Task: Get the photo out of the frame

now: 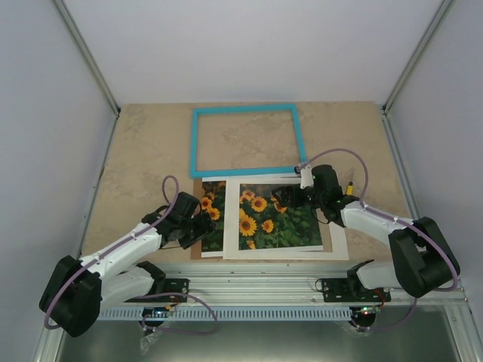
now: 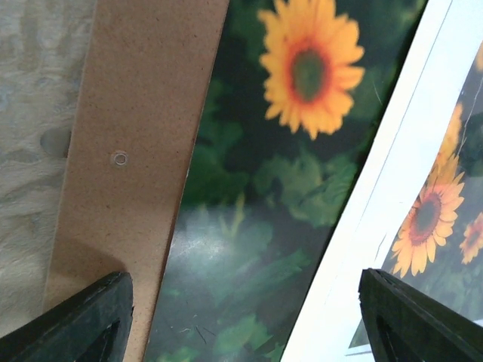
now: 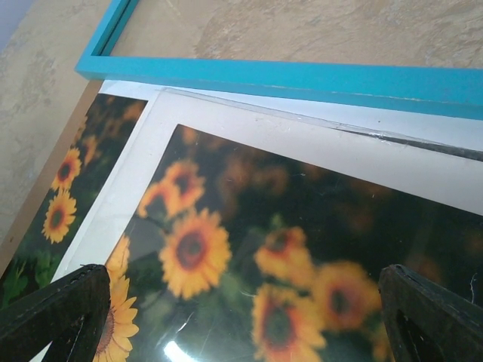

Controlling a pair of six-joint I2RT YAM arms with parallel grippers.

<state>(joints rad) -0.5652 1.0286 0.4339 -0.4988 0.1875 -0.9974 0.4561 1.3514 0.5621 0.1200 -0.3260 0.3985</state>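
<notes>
The turquoise frame [image 1: 245, 109] lies flat at the far middle of the table with bare tabletop showing inside it; its near rail shows in the right wrist view [image 3: 302, 75]. Just nearer lies the sunflower photo [image 1: 213, 219] on a brown backing [image 2: 143, 136]. A white mat sheet [image 1: 336, 241] overlaps the photo, shifted to the right. My left gripper [image 1: 205, 225] is open and empty low over the photo's uncovered left strip [image 2: 287, 173]. My right gripper [image 1: 288, 197] is open and empty over the mat's window [image 3: 302, 249].
A clear sheet lies on the mat [image 3: 302, 139], its edge visible near the frame [image 3: 392, 136]. Grey walls close in the table on the left, right and far side. A metal rail [image 1: 249, 271] runs along the near edge.
</notes>
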